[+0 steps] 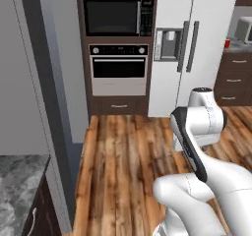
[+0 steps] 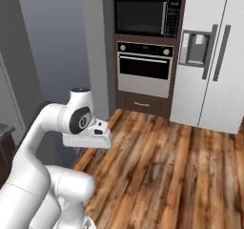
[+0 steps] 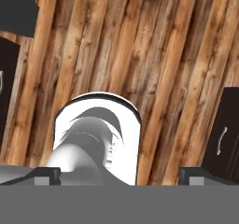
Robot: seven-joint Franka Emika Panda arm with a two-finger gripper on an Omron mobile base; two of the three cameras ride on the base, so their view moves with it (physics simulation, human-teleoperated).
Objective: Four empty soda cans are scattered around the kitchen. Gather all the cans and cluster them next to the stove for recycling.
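The arm is folded up over the wood plank floor [image 1: 123,156], facing a built-in microwave [image 1: 118,16] stacked on a wall oven [image 1: 118,69], with a white fridge [image 1: 197,43] just beside them. Its gripper [image 3: 120,174] points down at the floor with the jaws spread wide and nothing between them. One small red soda can [image 1: 227,44] sits way off on the far counter [image 1: 238,47] past the fridge, near a pale boxy appliance I can't make out.

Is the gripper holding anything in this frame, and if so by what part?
Nothing is held: the gripper stands open, tips wide apart above the wooden floor.
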